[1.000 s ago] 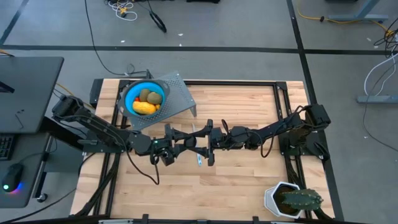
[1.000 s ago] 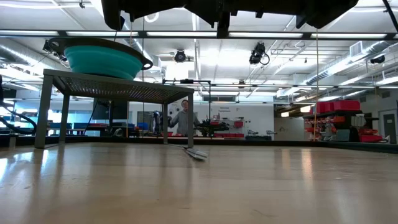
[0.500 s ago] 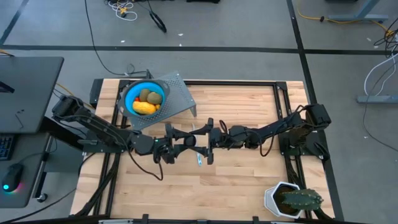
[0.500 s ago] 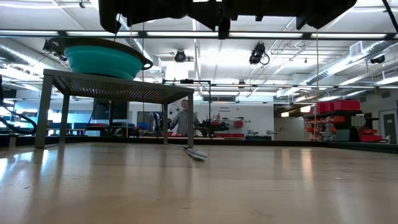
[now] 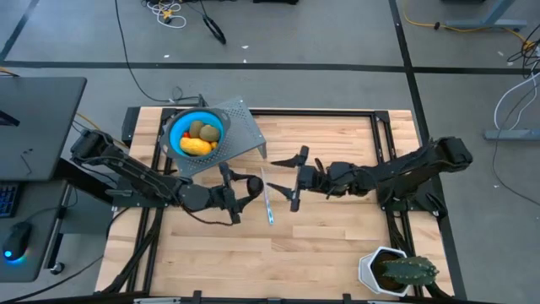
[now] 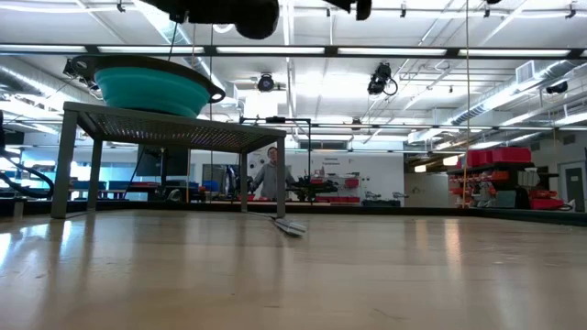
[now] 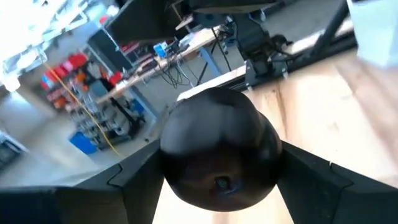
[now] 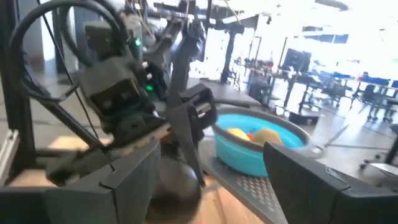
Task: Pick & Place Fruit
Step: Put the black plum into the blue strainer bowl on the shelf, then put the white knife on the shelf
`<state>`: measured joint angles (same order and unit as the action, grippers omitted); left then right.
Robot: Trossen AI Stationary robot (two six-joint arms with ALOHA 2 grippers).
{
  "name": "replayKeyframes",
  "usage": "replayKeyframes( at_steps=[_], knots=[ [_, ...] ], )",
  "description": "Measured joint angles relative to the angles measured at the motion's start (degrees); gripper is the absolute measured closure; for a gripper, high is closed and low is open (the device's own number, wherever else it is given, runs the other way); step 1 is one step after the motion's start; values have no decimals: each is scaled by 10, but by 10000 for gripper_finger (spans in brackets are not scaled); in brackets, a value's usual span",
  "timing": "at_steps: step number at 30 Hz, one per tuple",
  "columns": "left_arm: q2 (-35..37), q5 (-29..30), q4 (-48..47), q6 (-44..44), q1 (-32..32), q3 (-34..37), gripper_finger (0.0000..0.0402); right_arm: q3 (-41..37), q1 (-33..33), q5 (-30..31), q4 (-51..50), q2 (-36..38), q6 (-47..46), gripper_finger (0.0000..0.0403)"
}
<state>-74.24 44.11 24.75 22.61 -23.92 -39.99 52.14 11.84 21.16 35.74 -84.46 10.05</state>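
A black ball (image 7: pixel 217 152) fills the left wrist view, and my left gripper (image 5: pixel 239 192) is shut on it above the middle of the table. The low view shows the ball (image 6: pixel 249 14) high over the wood. My right gripper (image 5: pixel 295 179) stands open a little to the ball's right, facing it, with nothing between its fingers. A blue bowl (image 5: pixel 196 135) at the far left holds a yellow oblong fruit (image 5: pixel 196 146), olive-brown ovals (image 5: pixel 202 130) and tiny red balls. The bowl rests on a perforated metal stand (image 5: pixel 240 135). My left gripper pinches the black ball by two opposite sides (image 7: pixel 171 155) between its two fingers (image 7: pixel 134 180). The fingers lie about level and point toward the table's right side. The ball is lifted well clear of the table.
A thin silvery-blue stick (image 5: pixel 267 203) lies flat on the wood below and between the two grippers. A spiky green plant in a white pot (image 5: pixel 396 272) stands at the near right corner. The stand's legs (image 6: pixel 78 160) rise at the far left.
My right gripper has drawn back from my left gripper toward the table's right edge and risen. My left gripper has stayed in place and rolled about its own axis with the black ball in it. The ball stays clear of the table.
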Motion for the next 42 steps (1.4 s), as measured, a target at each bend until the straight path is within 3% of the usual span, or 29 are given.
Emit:
replayKeyframes(
  at_steps=[4,8,16,22,25,29,33,42],
  knots=[
    [8,2,-11,-105,16,0,130,0,-1,5,-62,29,0,110],
    [41,2,-111,-166,43,-32,129,0,1,-1,-94,42,-7,110],
    [146,71,-353,-273,109,-110,128,0,8,-2,-106,44,-8,110],
    [232,175,-523,-363,147,-112,124,0,11,-2,-120,44,-7,110],
    [266,198,-591,-417,158,-112,122,0,10,-2,-121,44,-7,110],
    [298,190,-649,-488,165,-112,121,0,10,-2,-119,44,-7,110],
    [305,188,-695,-502,165,-112,114,0,10,-2,-115,44,-8,110],
    [296,176,-703,-513,165,-112,53,0,11,-2,-116,44,-8,110]
  ],
)
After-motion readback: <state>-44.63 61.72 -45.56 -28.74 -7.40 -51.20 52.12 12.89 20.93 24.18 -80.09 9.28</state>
